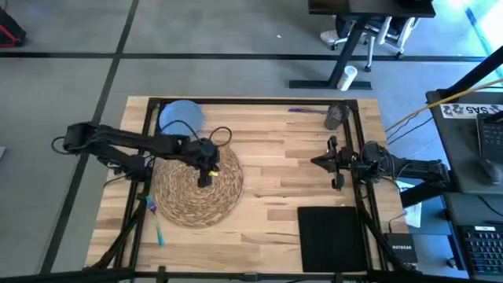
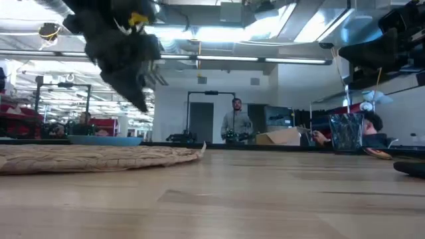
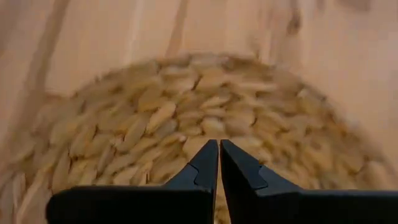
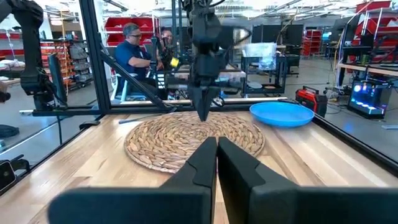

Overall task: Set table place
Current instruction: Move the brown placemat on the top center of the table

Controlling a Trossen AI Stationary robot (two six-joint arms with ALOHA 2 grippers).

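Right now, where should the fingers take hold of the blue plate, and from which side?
Probably at the rim of the blue plate, on the edge nearest the placemat. It lies flat and shallow, so only its raised rim offers a hold, and the left gripper hovers close by.

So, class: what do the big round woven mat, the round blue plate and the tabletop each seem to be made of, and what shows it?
The big round woven mat looks like straw or dried grass: tan, matte, plaited in a spiral of leaf-shaped strands. The round blue plate is probably plastic, possibly glazed ceramic: smooth, even colour, slight sheen. The tabletop appears to be butcher-block wood: light and darker strips with visible grain.
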